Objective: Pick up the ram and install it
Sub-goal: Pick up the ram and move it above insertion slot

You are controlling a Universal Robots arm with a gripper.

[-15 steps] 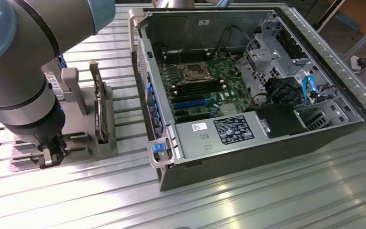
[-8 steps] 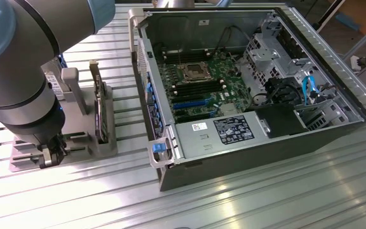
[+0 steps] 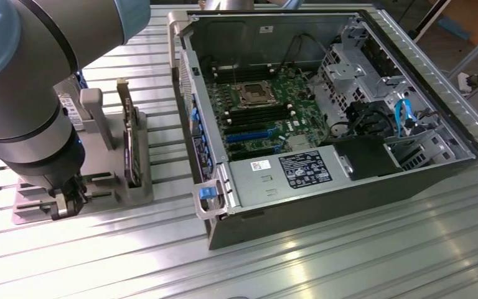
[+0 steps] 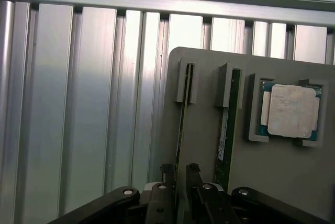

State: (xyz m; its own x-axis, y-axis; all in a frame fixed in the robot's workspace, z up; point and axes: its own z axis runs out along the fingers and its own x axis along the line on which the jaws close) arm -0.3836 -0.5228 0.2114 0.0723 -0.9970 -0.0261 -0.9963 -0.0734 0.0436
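Gripper (image 4: pixel 180 170): jaws open, one either side of the ram (image 4: pixel 181 124), gripping nothing. Ram stands edgewise in grey holder (image 4: pixel 201 140) on ribbed metal surface (image 4: pixel 78 103).

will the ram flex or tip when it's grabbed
Likely stiff and light: the ram is a thin board. Standing on edge in a slot of the grey holder, it probably won't tip until lifted clear. Being so thin, it may crack if bent sideways.

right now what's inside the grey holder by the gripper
The grey holder holds a thin board edge-on, flanked by the open gripper, a green board in the next slot, and a square silver chip. The gripper hides both boards' near ends.
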